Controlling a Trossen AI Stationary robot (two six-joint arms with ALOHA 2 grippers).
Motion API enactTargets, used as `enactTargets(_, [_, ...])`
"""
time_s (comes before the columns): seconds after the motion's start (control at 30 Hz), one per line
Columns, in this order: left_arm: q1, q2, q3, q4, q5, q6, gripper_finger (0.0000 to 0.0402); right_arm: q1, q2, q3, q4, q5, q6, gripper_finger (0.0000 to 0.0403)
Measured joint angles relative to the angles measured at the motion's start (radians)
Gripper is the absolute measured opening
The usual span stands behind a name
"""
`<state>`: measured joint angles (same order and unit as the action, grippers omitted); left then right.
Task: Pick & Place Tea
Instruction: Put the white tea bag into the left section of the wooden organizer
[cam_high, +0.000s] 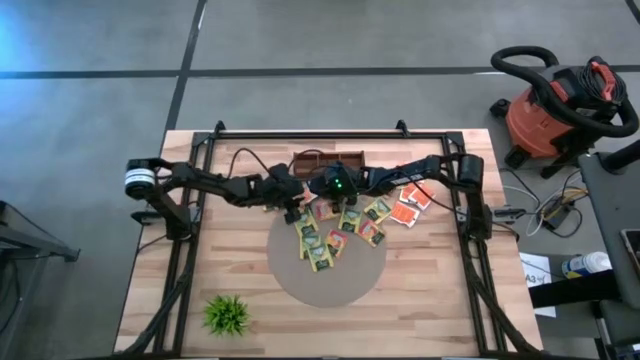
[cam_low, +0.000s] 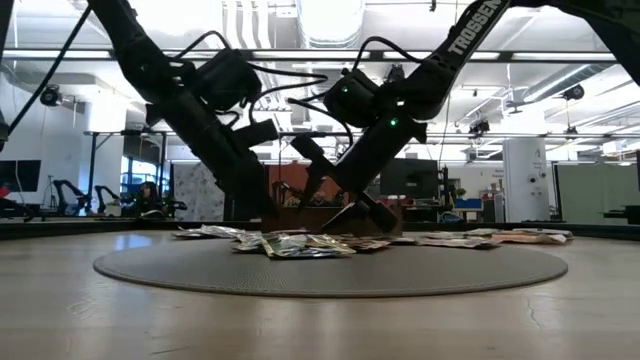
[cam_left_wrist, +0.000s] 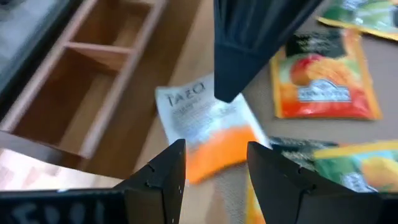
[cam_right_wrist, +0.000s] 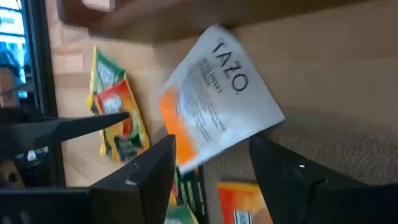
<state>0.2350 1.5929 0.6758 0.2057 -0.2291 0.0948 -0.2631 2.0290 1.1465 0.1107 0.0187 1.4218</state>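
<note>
Both arms reach inward — left gripper (cam_high: 292, 212) and right gripper (cam_high: 321, 190) open, nearly meeting.

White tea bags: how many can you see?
1: the white-and-orange Tazo sachet beside the wooden tray. The other sachets are yellow-green or orange. More white ones may be hidden.

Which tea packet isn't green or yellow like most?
The white Tazo packet with an orange band, lying between both grippers near the wooden box.
</note>
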Motion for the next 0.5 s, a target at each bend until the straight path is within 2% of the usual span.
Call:
enactTargets(0.3, [0.015, 0.014, -0.009, -0.012, -0.015, -0.001, 0.0165, -0.024, 0.001, 0.0, 0.004, 0.056, -0.026, 0.0203])
enactTargets(0.5, [0.016, 0.07, 0.001, -0.011, 0.081, -0.03, 0.0165, -0.029, 0.001, 0.007, 0.004, 0.029, -0.055, 0.0203])
